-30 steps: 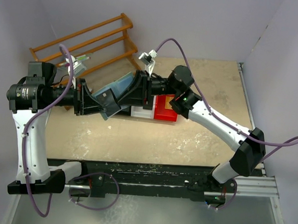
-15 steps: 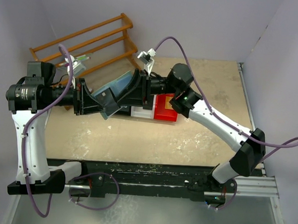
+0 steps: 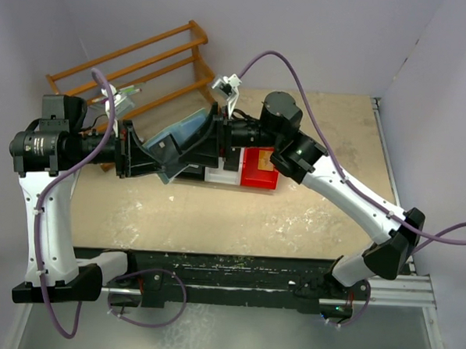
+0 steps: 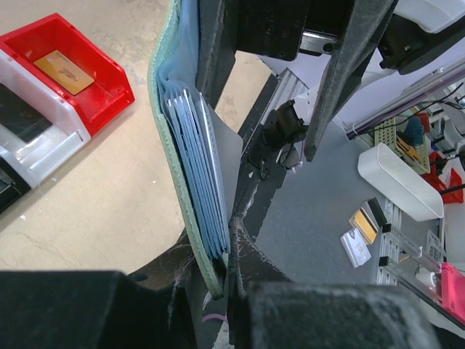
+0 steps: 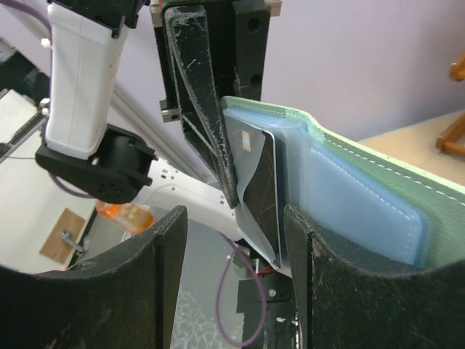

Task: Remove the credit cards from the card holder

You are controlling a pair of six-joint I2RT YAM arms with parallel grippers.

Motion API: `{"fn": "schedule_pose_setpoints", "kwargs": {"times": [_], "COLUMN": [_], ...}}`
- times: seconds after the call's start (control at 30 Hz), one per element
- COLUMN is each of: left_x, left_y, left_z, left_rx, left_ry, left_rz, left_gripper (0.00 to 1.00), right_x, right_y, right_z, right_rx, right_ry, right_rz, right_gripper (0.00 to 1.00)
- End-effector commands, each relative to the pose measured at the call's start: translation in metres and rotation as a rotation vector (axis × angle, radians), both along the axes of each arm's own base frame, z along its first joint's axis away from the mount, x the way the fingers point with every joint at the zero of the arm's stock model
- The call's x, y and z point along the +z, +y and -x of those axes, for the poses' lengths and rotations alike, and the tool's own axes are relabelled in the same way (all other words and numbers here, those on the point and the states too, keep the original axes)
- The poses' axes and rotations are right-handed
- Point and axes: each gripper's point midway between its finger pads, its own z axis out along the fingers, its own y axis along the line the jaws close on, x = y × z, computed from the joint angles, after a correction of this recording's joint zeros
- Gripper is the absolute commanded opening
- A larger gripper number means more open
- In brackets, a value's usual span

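Observation:
My left gripper point(image 3: 165, 159) is shut on the lower edge of the card holder point(image 3: 184, 131) and holds it open and upright above the table. In the left wrist view point(image 4: 227, 280) the holder point(image 4: 190, 167) shows a grey-green cover and pale blue pockets. My right gripper point(image 3: 209, 140) is open. In the right wrist view point(image 5: 234, 218) its fingers straddle a thin card point(image 5: 260, 189) with a dark-looking face that sticks out of the holder point(image 5: 363, 196). An orange-gold card point(image 4: 65, 67) lies in the red bin point(image 4: 109, 91). A black card point(image 4: 18, 113) lies in the white bin point(image 4: 43, 142).
The red bin point(image 3: 258, 176) and white bin point(image 3: 220, 175) stand side by side under the right arm. A black bin point(image 4: 6, 190) adjoins the white one. A wooden rack point(image 3: 137, 64) stands at the back left.
My right arm has swung its elbow outward and its wrist has turned, and the gripper has opened wider. The left arm has held still.

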Motion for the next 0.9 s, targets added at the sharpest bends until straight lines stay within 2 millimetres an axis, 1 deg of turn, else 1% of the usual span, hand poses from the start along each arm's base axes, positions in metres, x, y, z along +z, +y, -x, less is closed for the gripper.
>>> {"fn": "schedule_pose_setpoints", "kwargs": {"times": [0.0,0.17,0.27,0.37,0.53,0.67,0.87], "left_x": [0.03,0.028,0.025,0.026,0.026,0.028,0.028], "left_y": [-0.012,-0.011,-0.01,-0.01,-0.011,-0.011,-0.01], "left_z": [0.024,0.022,0.021,0.022,0.021,0.022,0.022], "left_rx": [-0.102,-0.095,-0.089,-0.089,-0.093,-0.093,-0.09], "left_ry": [-0.101,-0.102,-0.099,-0.103,-0.1,-0.106,-0.11], "left_rz": [0.101,0.089,0.081,0.081,0.086,0.086,0.081], "left_gripper": [0.05,0.05,0.05,0.05,0.06,0.06,0.08], "right_x": [0.005,0.012,0.012,0.014,0.021,0.02,0.007], "right_y": [-0.002,0.001,0.009,0.015,0.013,0.015,0.023], "right_z": [-0.029,-0.029,-0.02,-0.005,0.024,0.026,0.022], "right_rx": [-0.165,-0.197,-0.162,-0.07,0.11,0.135,0.153], "right_ry": [-0.061,-0.075,-0.075,-0.033,-0.006,0.012,0.043], "right_rz": [0.01,0.001,-0.004,-0.041,-0.124,-0.13,-0.107], "right_gripper": [0.59,0.57,0.54,0.49,0.37,0.3,0.29]}}
